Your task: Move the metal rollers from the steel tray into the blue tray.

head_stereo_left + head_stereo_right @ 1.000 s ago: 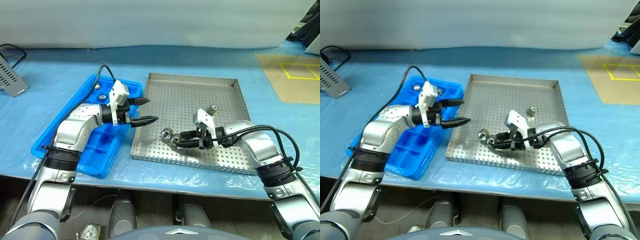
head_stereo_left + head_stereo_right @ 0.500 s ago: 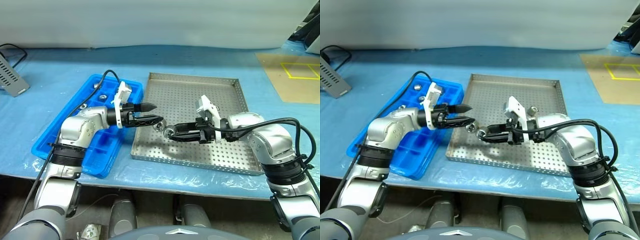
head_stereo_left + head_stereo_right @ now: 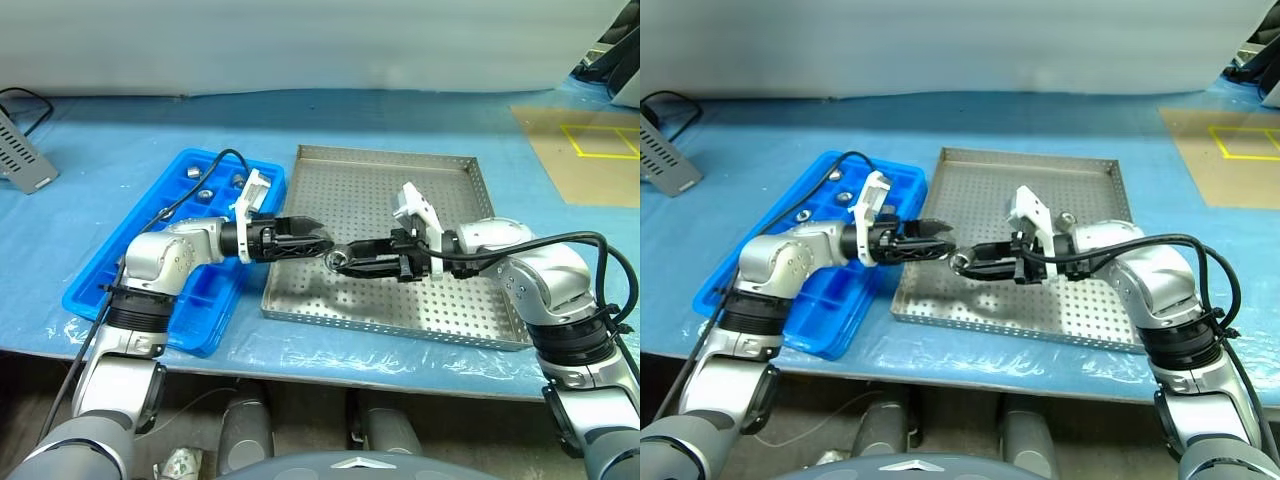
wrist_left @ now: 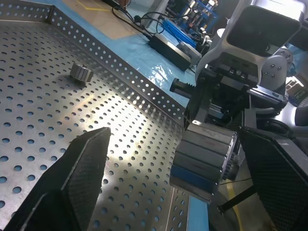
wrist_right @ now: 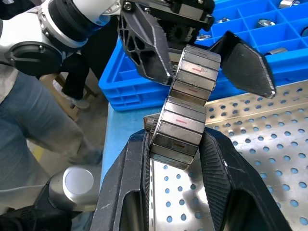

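Note:
My right gripper is shut on one of two metal rollers stuck together, held above the left part of the steel tray. My left gripper points at them from the left, open, with a finger on either side of the other roller. I cannot tell if they touch it. One more roller lies on the steel tray's perforated floor. The blue tray sits left of the steel tray, with rollers in its far compartments.
A grey device lies at the table's far left. A brown board with yellow tape is at the far right. A person's jeans-clad leg shows beside the table in the right wrist view.
My right gripper lifted the two rollers off the steel tray and carried them left. My left gripper rolled and moved right until its open fingers flank the outer roller.

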Controlling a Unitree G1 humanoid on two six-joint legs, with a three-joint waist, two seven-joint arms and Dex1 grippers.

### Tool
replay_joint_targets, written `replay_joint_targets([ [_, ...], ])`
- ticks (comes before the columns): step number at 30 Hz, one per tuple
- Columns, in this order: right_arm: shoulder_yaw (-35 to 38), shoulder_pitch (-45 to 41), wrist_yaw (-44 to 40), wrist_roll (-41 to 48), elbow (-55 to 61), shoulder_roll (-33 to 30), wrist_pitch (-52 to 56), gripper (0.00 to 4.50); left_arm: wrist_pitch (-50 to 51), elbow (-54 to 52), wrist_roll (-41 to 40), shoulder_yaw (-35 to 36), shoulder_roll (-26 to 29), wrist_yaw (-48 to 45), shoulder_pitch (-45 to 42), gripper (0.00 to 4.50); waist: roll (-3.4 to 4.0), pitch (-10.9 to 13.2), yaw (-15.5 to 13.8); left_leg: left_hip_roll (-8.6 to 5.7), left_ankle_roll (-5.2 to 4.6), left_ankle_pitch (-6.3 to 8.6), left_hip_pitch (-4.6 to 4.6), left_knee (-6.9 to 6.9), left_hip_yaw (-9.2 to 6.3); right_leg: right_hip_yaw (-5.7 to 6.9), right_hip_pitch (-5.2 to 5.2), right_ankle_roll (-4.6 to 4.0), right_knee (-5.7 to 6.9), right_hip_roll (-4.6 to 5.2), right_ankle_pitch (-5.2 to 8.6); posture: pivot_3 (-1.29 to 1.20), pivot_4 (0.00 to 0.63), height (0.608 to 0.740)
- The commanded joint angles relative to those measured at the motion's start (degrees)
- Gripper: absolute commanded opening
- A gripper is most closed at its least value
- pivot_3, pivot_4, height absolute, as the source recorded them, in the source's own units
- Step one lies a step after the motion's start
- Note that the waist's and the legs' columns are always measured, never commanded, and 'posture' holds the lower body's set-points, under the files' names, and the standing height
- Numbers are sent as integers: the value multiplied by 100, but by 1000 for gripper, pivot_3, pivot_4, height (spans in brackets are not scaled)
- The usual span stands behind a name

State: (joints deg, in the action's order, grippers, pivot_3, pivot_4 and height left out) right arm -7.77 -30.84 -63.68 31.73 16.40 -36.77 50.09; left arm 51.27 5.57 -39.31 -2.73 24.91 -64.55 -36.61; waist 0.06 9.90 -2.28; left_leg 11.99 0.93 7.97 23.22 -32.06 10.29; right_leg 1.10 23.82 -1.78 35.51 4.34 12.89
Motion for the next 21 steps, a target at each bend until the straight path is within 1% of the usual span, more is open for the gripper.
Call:
replay_joint_targets([
  [1, -33, -73, -50, 1, -57, 21, -289, 1089, 52, -179, -135, 109, 33, 8, -59, 4480, 0, 0, 0, -1, 0, 0, 1, 0, 0, 0, 0, 0, 0, 0, 0, -231, 150, 740],
  [6, -124, -45, -27, -61, -183, 45, -485, 1089, -15, 10, 7, 49, -184, 256, -154, 4480, 0, 0, -3, 0, -1, 0, 2, 0, 0, 0, 0, 0, -1, 0, 0, -230, 150, 740],
  [9, -153, -36, -14, -88, -223, 34, -559, 1089, -197, -81, 229, -155, -202, 296, -105, 4480, 0, 0, -2, -1, -2, 1, 3, -2, 0, 0, 0, 0, -1, 1, 0, -230, 150, 740],
  [10, -150, -42, -3, -92, -230, 33, -564, 1089, -152, -140, 171, -167, -203, 237, -71, 4480, 0, 0, -2, -1, -2, 1, 2, -2, 0, 0, -1, 0, -1, 1, 0, -230, 150, 740],
  [11, -143, -54, 8, -88, -234, 33, -558, 1089, -100, -175, 140, -186, -200, 216, -54, 4101, 0, 0, -1, 0, -2, 1, 2, -2, -1, 0, -1, 0, -1, 0, 0, -230, 150, 740],
  [12, -142, -68, 17, -90, -240, 35, -553, 1089, -87, -188, 149, -211, -189, 214, -49, 3940, 0, 0, -1, 0, -2, 1, 2, -2, -1, 0, -1, 0, -1, 0, 0, -232, 150, 740],
  [14, -138, -91, 36, -89, -249, 43, -539, 1089, -80, -152, 183, -224, -183, 254, -77, 3282, 0, 0, 0, 0, -1, 1, 2, -2, -1, 0, -1, 0, -1, 0, 0, -232, 150, 740],
  [21, -160, -122, 69, -102, -258, 40, -520, 1089, 8, 0, 68, -45, -193, 314, -199, 3282, 0, 0, -1, -1, -2, 1, 2, -3, -1, 0, -1, 0, 0, 0, 0, -230, 150, 740],
])
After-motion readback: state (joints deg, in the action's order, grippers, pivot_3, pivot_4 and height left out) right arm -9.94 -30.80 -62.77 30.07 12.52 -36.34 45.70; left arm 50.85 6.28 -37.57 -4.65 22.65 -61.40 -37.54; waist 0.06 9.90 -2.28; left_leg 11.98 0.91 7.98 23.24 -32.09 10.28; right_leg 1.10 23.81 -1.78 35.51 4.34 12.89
